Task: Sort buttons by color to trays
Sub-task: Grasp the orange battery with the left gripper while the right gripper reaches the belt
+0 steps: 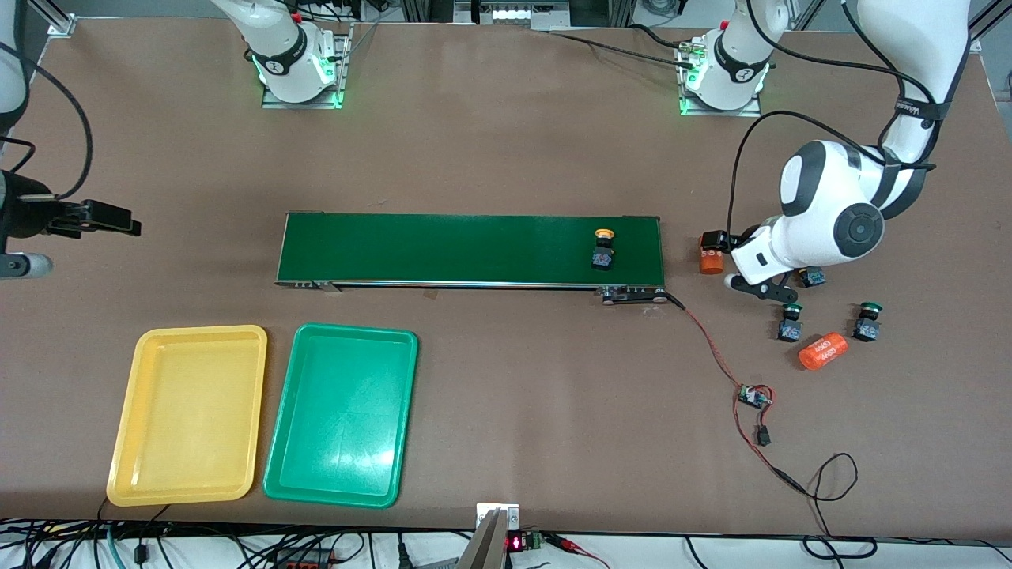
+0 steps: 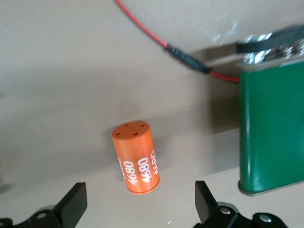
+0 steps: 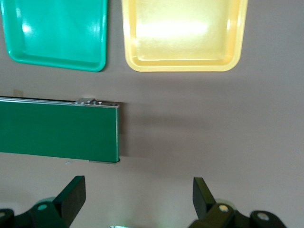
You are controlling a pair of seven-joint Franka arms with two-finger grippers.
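Nearest the front camera lie the two trays, both bare inside: one yellow tray [image 1: 188, 415] at the right arm's end of the tabletop [image 1: 506, 118] and one green tray [image 1: 341, 413] just beside it. Farther back, toward the left arm's end, I count two green-capped buttons [image 1: 790, 322] [image 1: 867, 322] with an orange cylinder [image 1: 823, 352] lying just in front of and between them; a fourth button [image 1: 812, 276] peeks out under the left arm, its cap hidden. Farther still, one yellow-capped button [image 1: 605, 248] sits on the conveyor belt [image 1: 443, 249] near its left-arm end, and a second orange cylinder [image 1: 711, 260] stands just off that end. These switches look light, rigid and blocky; I'd guess the flat sides of the dark body give a surer pinch than the smooth round cap. The left tool [image 2: 140, 209] hangs over that standing cylinder, fingers spread and empty. The right tool [image 3: 137, 204] moves above the bare tabletop off the belt's right-arm end, also spread wide.
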